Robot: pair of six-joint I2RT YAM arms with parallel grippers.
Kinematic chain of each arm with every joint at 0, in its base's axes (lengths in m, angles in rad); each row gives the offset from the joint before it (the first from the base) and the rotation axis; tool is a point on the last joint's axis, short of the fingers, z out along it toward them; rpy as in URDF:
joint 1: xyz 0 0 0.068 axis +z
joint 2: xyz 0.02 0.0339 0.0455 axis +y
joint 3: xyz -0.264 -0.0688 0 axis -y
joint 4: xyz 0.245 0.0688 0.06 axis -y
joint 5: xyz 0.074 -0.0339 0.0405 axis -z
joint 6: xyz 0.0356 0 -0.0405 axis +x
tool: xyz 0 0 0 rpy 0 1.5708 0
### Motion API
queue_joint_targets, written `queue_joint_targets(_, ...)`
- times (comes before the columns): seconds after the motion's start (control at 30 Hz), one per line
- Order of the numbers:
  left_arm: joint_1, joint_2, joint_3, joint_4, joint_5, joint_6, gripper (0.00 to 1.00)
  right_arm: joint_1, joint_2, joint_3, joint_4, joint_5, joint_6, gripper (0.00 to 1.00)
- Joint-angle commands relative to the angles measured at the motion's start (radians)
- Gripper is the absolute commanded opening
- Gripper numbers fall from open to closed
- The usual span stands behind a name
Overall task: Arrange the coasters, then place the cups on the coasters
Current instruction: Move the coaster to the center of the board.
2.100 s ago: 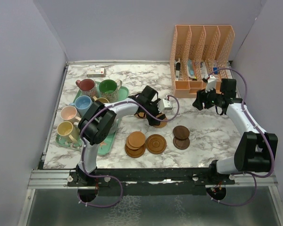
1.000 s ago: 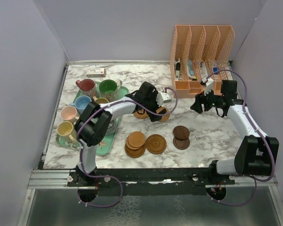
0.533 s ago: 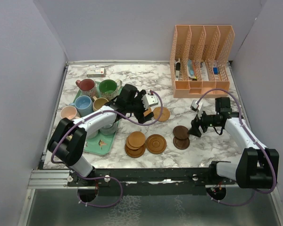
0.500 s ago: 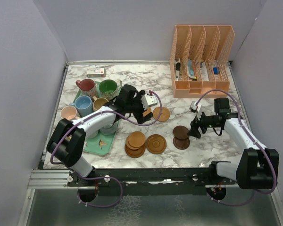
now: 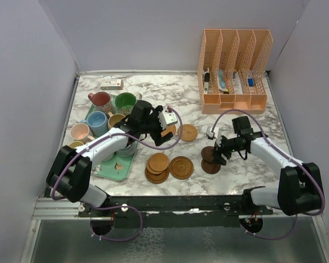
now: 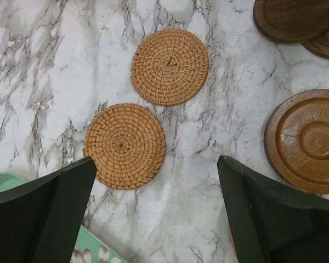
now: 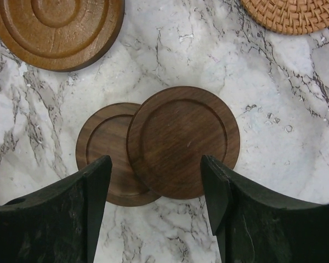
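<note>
Two woven tan coasters [image 6: 170, 66] [image 6: 124, 145] lie on the marble, one just ahead of my open, empty left gripper [image 6: 156, 164] [image 5: 164, 132]. A ringed brown coaster [image 5: 181, 167] and a short stack of brown coasters [image 5: 158, 164] sit near the front. Two dark brown coasters [image 7: 182, 149] [image 7: 101, 150] overlap, and my right gripper [image 7: 155, 164] [image 5: 215, 149] hovers open over them, holding nothing. The cups stand at the left: red [image 5: 101, 100], green [image 5: 125, 102], blue [image 5: 97, 121], pink [image 5: 79, 131], yellow [image 5: 74, 146] and tan [image 5: 118, 119].
A mint-green floral tray [image 5: 116, 167] under the cups lies beneath my left arm. An orange mesh file organizer [image 5: 234, 68] stands at the back right. A small white box [image 5: 111, 84] lies at the back left. Purple walls close in both sides.
My right arm swung from beside the organizer down and left to the dark coasters. My left gripper drew back left toward the tray, uncovering the woven coasters.
</note>
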Motion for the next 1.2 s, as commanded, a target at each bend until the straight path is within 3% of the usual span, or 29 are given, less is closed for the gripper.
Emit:
queue_joint_targets(0.0, 0.006, -0.032, -0.013, 0.010, -0.015, 0.013, 0.97, 0.046, 0.036, -0.008, 0.089, 0.100, 0.016, 0.66)
queue_joint_targets(0.3, 0.008, -0.034, -0.018, 0.006, -0.023, 0.020, 0.97, 0.081, 0.124, 0.019, 0.197, 0.225, 0.086, 0.57)
queue_joint_targets(0.73, 0.009, -0.065, -0.033, 0.014, -0.033, 0.032, 0.97, 0.081, 0.364, 0.216, 0.259, 0.320, 0.211, 0.47)
queue_joint_targets(1.17, 0.012, -0.090, -0.056, 0.039, -0.026, 0.038, 0.97, 0.080, 0.474, 0.315, 0.310, 0.387, 0.298, 0.46)
